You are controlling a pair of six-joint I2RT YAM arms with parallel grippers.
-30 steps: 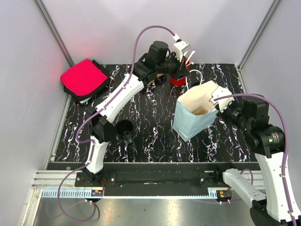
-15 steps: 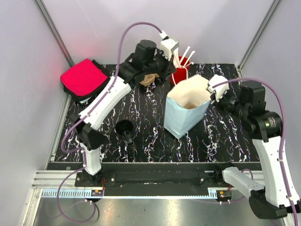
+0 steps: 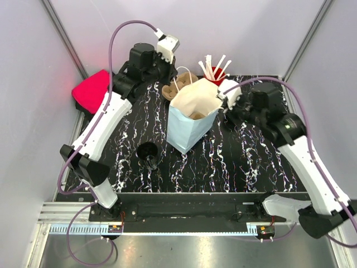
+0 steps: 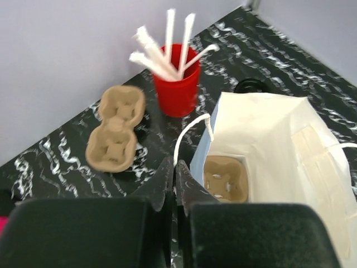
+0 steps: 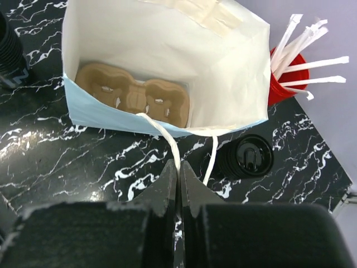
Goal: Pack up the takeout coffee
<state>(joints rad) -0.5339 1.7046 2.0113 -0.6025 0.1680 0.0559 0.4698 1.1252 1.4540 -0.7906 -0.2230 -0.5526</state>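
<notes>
The takeout coffee [image 5: 248, 158], a small black cup with a black lid, stands on the table just right of the open paper bag [image 5: 167, 56]; it peeks over the bag [image 4: 268, 139] as the lidded cup [image 4: 250, 85]. A brown cup carrier [image 5: 133, 95] lies in the bag's bottom. My left gripper [image 4: 177, 163] is shut on one white string handle [image 4: 189, 131]. The right gripper [image 5: 179, 165] is shut on the other handle [image 5: 162, 131]. In the top view the bag [image 3: 192, 111] hangs between the left gripper [image 3: 174, 75] and the right gripper [image 3: 226, 99].
A red cup of white stirrers [image 3: 215, 72] stands at the back, beside a second brown carrier [image 4: 114, 137] on the table. A lidless black cup [image 3: 148, 154] is front left. A pink cloth [image 3: 89, 89] lies far left. Walls close the back and sides.
Both arms have swung left and toward the back, taking the bag with them from the right side to the middle. The handles stay gripped.
</notes>
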